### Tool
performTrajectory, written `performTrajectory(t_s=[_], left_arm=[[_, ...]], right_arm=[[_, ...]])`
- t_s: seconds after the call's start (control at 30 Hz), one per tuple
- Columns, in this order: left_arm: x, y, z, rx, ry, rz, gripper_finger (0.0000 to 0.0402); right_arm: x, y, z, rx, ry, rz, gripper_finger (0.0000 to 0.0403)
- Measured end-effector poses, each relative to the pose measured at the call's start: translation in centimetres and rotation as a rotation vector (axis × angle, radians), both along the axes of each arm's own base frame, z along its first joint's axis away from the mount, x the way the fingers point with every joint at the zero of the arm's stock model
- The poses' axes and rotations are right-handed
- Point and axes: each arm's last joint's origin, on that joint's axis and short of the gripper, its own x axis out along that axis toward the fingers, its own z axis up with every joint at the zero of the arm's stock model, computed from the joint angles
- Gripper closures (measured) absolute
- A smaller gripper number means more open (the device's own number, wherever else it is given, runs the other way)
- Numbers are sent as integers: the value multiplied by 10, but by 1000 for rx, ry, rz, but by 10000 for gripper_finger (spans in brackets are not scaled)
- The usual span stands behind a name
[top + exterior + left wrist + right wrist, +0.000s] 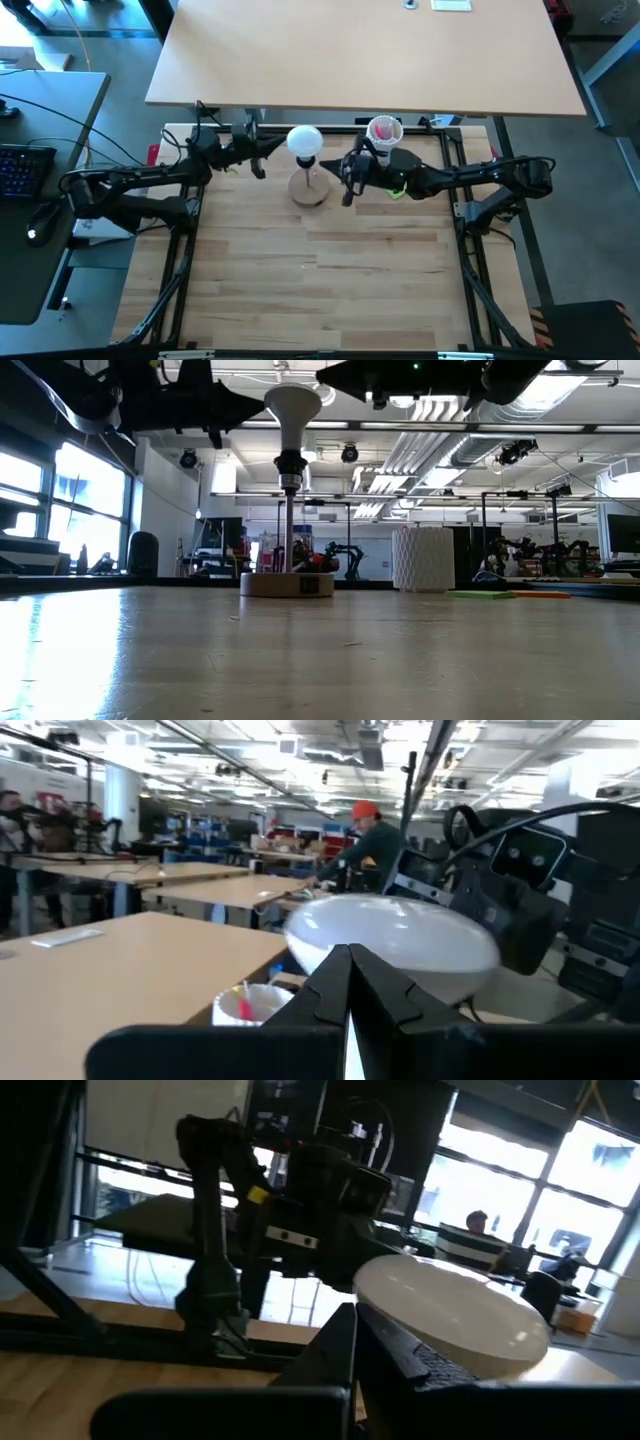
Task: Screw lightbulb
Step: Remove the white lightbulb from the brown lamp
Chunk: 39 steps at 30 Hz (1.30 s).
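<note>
The white lightbulb (305, 140) stands upright with its neck down in the black socket of the round wooden stand (308, 190), near the table's far edge. In the low view the lightbulb (292, 405) tops the stand's post (288, 520). My left gripper (260, 166) is shut just left of the globe, at globe height. My right gripper (348, 190) is shut just right of the stand. Each wrist view shows the globe (390, 940) (450, 1315) close beyond its shut fingertips (350, 970) (352, 1330). In the high view the left gripper's tip meets the bulb's left edge; only the right gripper stands apart.
A white perforated cup (384, 131) with pink contents stands right of the bulb at the far edge. A green piece (398, 190) lies under the right arm. A larger pale table (360, 50) lies beyond the far edge. People show in the room behind.
</note>
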Motion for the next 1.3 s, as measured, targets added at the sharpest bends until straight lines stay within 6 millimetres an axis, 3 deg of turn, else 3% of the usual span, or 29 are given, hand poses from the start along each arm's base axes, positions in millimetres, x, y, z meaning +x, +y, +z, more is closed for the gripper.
performTrajectory(t_s=[0.2, 0.37, 0.7, 0.93, 1.13, 1.3], left_arm=[[-6, 11, 0, -11, -9, 51, 401], [-2, 9, -3, -54, -11, 3, 401], [11, -17, -1, -48, -25, -119, 402], [19, -39, -2, -52, 1, -253, 401], [8, -41, -4, -85, 120, -105, 401], [-9, -31, 1, -72, 163, 109, 401]], right_arm=[[-1, -10, 0, 30, -3, -35, 403], [-4, -24, -1, 66, -8, -31, 403], [-11, -53, -1, 109, -11, -91, 403], [-17, -69, -5, 170, -9, -361, 403], [-11, -56, -7, 137, 36, -112, 403], [-9, -45, -3, 113, 8, 76, 403]])
